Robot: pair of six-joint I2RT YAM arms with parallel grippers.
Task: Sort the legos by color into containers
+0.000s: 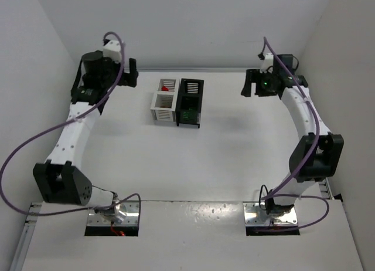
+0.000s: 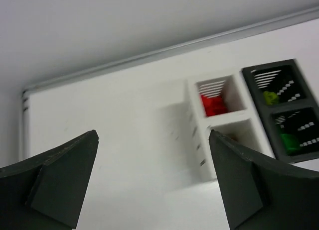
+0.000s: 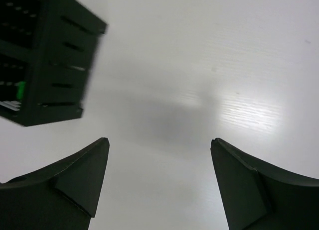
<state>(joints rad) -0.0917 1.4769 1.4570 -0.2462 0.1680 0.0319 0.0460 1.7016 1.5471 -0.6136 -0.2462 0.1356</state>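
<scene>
The containers stand together at the table's middle back: two white bins (image 1: pixel 163 101) and a taller black bin (image 1: pixel 190 101). In the left wrist view, red legos (image 2: pixel 213 104) lie in the far white bin (image 2: pixel 234 93). An orange-brown bit (image 2: pixel 232 138) shows in the near white bin. A yellow-green lego (image 2: pixel 270 96) and a green lego (image 2: pixel 289 140) lie in the black bin's two cells (image 2: pixel 299 103). My left gripper (image 1: pixel 133 73) (image 2: pixel 153 135) is open and empty, left of the bins. My right gripper (image 1: pixel 248 83) (image 3: pixel 159 140) is open and empty, right of the black bin (image 3: pixel 50 56).
White walls close the table at the back and both sides. The back wall's edge (image 2: pixel 149 53) runs just behind the bins. Purple cables loop from both arms. No loose legos show on the white table (image 1: pixel 234 153).
</scene>
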